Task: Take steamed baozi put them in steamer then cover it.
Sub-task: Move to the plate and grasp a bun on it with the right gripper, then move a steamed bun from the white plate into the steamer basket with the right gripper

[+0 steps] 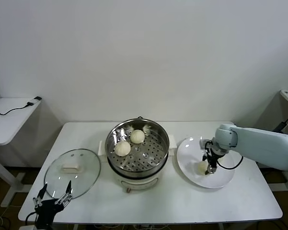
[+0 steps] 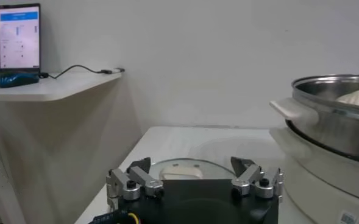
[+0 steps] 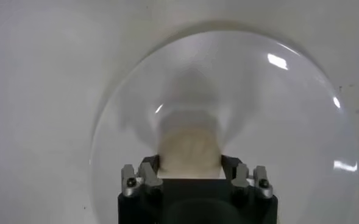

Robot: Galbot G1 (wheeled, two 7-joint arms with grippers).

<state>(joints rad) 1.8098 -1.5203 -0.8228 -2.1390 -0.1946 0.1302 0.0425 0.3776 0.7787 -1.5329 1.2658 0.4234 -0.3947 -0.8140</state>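
Observation:
The steamer [image 1: 156,130] stands mid-table, uncovered, with two baozi [image 1: 137,136] [image 1: 122,148] on its perforated tray. My right gripper [image 1: 209,166] is down on the white plate [image 1: 223,178] and shut on a third baozi [image 1: 202,166]. In the right wrist view the baozi [image 3: 188,145] fills the gap of the right gripper [image 3: 189,161] over the plate [image 3: 258,91]. The cover [image 1: 84,179] lies flat to the steamer's left. My left gripper [image 1: 54,192] is open and empty at the table's front-left edge, just short of the cover [image 2: 167,165]. The left wrist view shows that gripper [image 2: 190,163] and the steamer [image 2: 331,122]. A fourth baozi is not in view.
A white side table [image 1: 9,115] with a cable stands to the far left. A lit screen [image 2: 11,36] sits on it in the left wrist view. The wall runs close behind the table.

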